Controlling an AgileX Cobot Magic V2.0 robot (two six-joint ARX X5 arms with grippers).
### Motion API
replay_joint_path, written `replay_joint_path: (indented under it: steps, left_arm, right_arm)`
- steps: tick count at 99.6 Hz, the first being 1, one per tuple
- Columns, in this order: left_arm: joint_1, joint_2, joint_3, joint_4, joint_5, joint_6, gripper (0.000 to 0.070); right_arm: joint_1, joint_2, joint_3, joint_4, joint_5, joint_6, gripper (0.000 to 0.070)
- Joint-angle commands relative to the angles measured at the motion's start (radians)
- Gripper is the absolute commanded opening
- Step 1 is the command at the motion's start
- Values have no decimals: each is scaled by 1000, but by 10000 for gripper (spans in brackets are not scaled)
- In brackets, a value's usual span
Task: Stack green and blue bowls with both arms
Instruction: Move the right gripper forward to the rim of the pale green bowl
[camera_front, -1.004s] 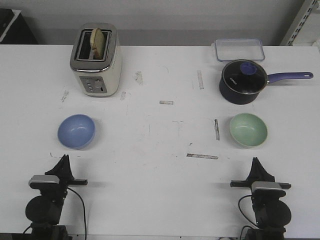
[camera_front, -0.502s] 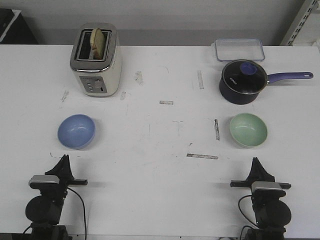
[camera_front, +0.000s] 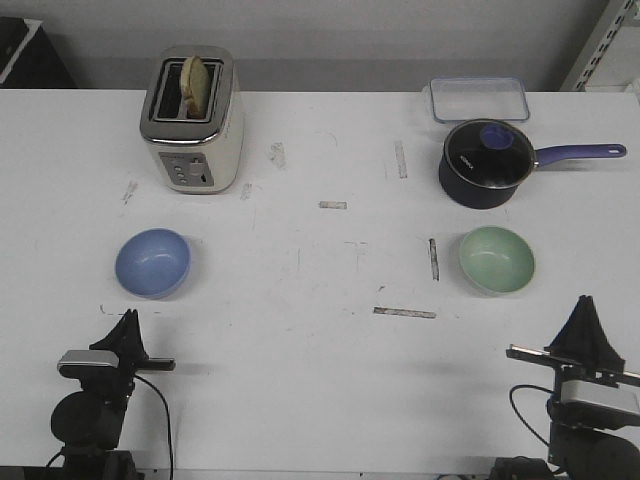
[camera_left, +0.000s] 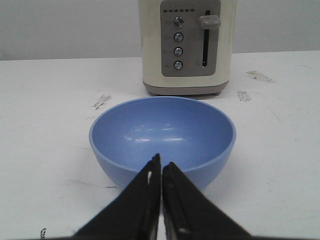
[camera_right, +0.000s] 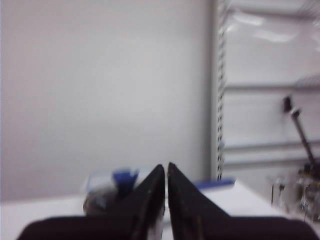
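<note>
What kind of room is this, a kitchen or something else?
Probably a robot test lab, not a kitchen: a scuffed white table with a toaster and saucepan, plus metal shelving.

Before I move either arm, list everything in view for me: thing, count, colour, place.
blue bowl: 1, periwinkle, table's left side, ahead of the left arm
green bowl: 1, pale mint, table's right side
toaster: 1, cream and silver, bread in one slot, far left
saucepan: 1, dark blue, glass lid, far right
container: 1, clear, beyond the saucepan
table: 1, white, scuffed
left gripper: 1, black, shut, near edge left
right gripper: 1, black, shut, near edge right
</note>
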Motion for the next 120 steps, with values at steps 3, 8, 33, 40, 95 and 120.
replay_joint_path:
  steps: [3, 8, 33, 40, 95, 120]
  left_arm:
    - [1, -2, -21, 11, 0, -2, 2]
    - [1, -2, -21, 11, -1, -2, 2]
    - [1, -2, -21, 11, 0, -1, 2]
    - [1, -2, -21, 11, 0, -2, 2]
    - [1, -2, -21, 11, 0, -2, 2]
    - [1, -2, -21, 11, 0, -2, 2]
  right_arm:
    - [0, 130, 151, -91, -2, -14, 1]
    - [1, 212, 240, -145, -6, -14, 3]
    - [-1, 636, 660, -445, -94, -21, 284]
    - [-2, 744, 750, -529, -116, -33, 294]
    - [-225, 1317, 891, -859, -319, -204, 506]
    - [-242, 1503, 889, -844, -320, -206, 451]
